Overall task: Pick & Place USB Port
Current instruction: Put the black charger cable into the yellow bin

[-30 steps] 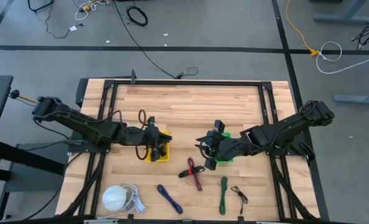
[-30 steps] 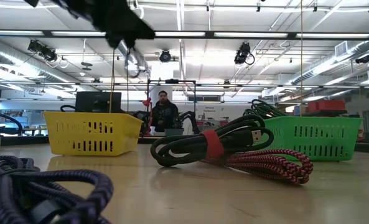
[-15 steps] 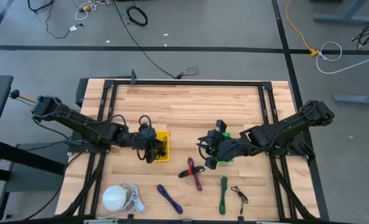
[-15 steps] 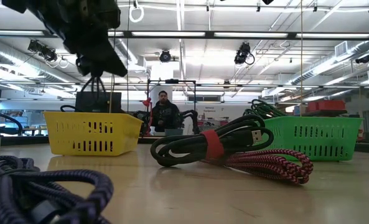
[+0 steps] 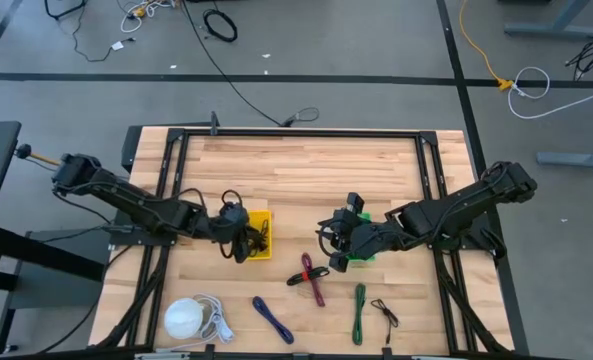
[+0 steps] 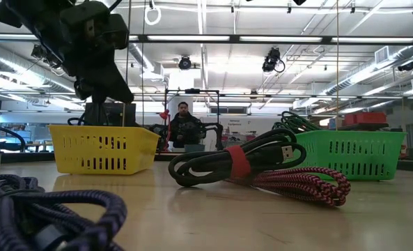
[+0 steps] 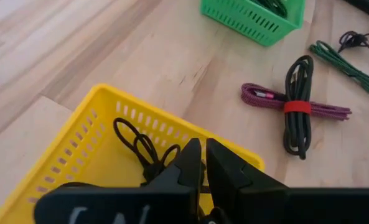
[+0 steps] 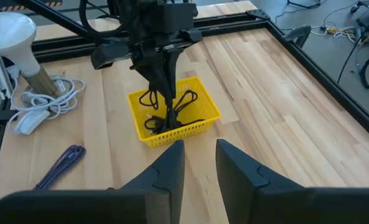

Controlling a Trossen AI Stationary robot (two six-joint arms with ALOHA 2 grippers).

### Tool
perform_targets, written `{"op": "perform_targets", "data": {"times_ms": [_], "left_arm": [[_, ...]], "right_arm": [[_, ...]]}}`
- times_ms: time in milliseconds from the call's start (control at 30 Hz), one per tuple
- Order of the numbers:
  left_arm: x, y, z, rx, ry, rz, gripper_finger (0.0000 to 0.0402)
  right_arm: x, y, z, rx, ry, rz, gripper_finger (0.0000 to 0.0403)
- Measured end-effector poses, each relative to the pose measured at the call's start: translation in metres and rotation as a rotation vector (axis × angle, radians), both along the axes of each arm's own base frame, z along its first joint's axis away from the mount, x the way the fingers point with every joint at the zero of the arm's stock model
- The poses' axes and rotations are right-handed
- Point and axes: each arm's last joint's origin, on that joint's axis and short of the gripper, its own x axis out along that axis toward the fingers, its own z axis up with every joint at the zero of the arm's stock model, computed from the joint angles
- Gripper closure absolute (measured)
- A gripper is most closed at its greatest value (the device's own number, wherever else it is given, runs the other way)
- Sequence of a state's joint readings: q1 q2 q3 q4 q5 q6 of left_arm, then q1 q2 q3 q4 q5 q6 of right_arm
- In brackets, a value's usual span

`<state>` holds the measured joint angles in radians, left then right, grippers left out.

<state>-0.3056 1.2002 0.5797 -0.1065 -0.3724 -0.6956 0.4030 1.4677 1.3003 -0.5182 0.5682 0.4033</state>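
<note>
Lowered since a second ago, the left gripper (image 7: 201, 163) dips into the yellow slotted plastic basket (image 7: 78, 135), jaws pinched on a black coiled cable (image 7: 142, 147) to deposit it; the right gripper (image 8: 197, 163) waits half-open above the green slotted basket (image 5: 359, 252).

A wooden tabletop (image 5: 306, 170) carries a yellow basket (image 5: 259, 236) and a green basket (image 5: 361, 255), well apart. Near its front edge lie a white lamp (image 5: 186, 319), a purple cable (image 5: 272, 318), a black cable crossed over a red one (image 5: 310, 277), a green cable (image 5: 359, 312) and a thin black cable (image 5: 385, 313).
</note>
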Motion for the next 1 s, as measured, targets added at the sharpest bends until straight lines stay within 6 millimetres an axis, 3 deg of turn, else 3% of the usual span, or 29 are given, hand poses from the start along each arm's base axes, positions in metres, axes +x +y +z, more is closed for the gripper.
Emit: {"op": "perform_targets", "data": {"times_ms": [200, 533, 1000], "left_arm": [[0.003, 0.0, -0.006, -0.003, 0.016, 0.039, 0.0378], [0.006, 0.007, -0.016, 0.042, 0.061, 0.116, 0.0326], [0.005, 0.018, -0.011, 0.35, 0.031, 0.28, 0.0292]], "right_arm": [[0.0, 0.0, 0.0, 0.0, 0.0, 0.0, 0.0312], [0.0, 0.0, 0.0, 0.0, 0.0, 0.0, 0.0312], [0.0, 0.0, 0.0, 0.0, 0.0, 0.0, 0.0312]]}}
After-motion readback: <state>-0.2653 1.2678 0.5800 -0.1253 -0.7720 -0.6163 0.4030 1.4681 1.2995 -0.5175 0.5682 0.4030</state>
